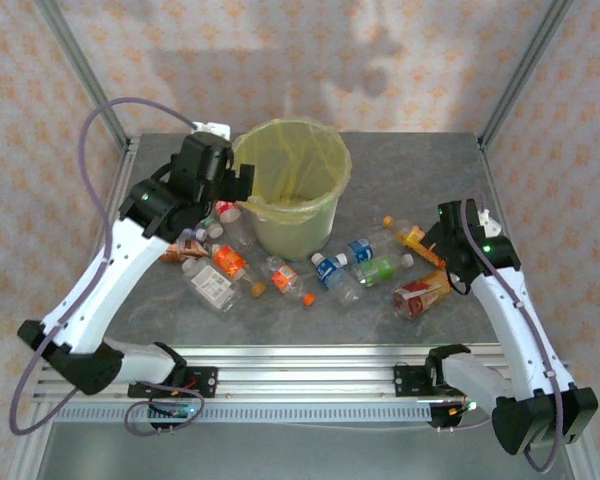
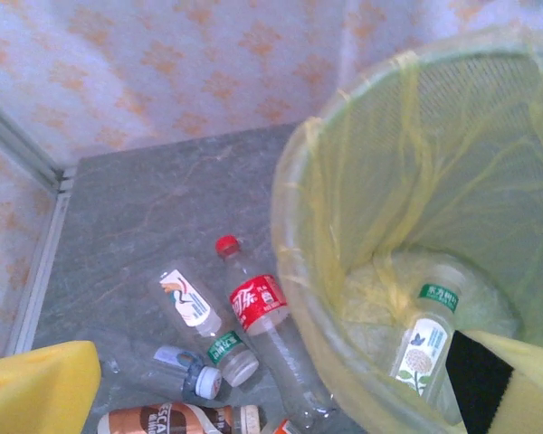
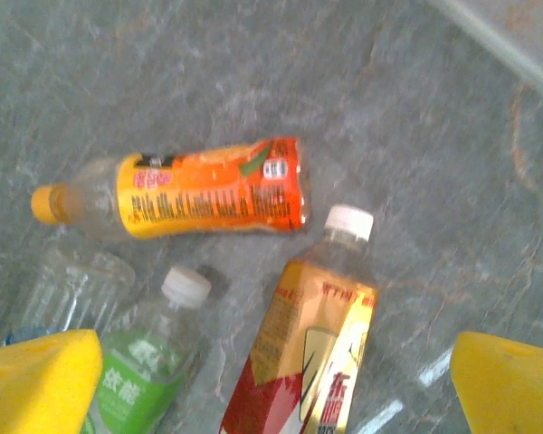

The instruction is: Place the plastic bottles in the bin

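Lying crushed, clear plastic bottles [image 1: 330, 272] flank round bin [image 1: 290, 232].

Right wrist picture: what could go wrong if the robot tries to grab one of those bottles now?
1. The open right gripper hangs over the red-and-gold bottle, with the green-label bottle close beside it. A finger might nudge the wrong one or catch both.
2. The open left gripper is right by the bin rim, so it could snag the yellow bag or bump the bin.
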You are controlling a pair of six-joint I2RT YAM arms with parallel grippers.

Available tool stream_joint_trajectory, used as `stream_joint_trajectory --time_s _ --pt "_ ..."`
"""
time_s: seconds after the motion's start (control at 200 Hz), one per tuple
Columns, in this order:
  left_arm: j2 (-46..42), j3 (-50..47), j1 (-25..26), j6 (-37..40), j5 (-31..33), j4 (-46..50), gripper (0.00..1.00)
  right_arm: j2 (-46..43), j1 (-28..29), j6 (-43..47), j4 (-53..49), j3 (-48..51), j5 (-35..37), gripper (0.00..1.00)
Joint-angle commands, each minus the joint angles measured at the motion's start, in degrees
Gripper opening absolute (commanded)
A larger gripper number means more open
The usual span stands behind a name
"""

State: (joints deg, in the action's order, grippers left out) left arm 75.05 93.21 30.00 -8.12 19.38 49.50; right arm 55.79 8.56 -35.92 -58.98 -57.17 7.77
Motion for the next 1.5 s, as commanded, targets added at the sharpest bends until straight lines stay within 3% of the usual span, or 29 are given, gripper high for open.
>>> stream_joint_trajectory --time_s 0.0,0.37,0.811,1.496 --pt "-4.19 -4.34 0.22 -2.33 5.67 -7.46 1.00 -1.87 0.63 -4.60 -2.48 4.37 -4.97 0.99" --pt "-13.16 -16.79 -0.10 -2.34 6.65 -19.64 1.00 -5.86 0.75 -11.82 1.27 15.74 -11.77 0.99" --pt "-11.79 -17.76 -0.45 -3.36 7.73 -19.34 1.00 -3.29 0.75 -12.86 12.09 21.81 -15.63 0.99" --pt "-10.47 -17.10 -0.81 -4.01 6.53 -18.39 1.00 4.59 0.74 -13.65 19.33 25.86 -14.19 0.91"
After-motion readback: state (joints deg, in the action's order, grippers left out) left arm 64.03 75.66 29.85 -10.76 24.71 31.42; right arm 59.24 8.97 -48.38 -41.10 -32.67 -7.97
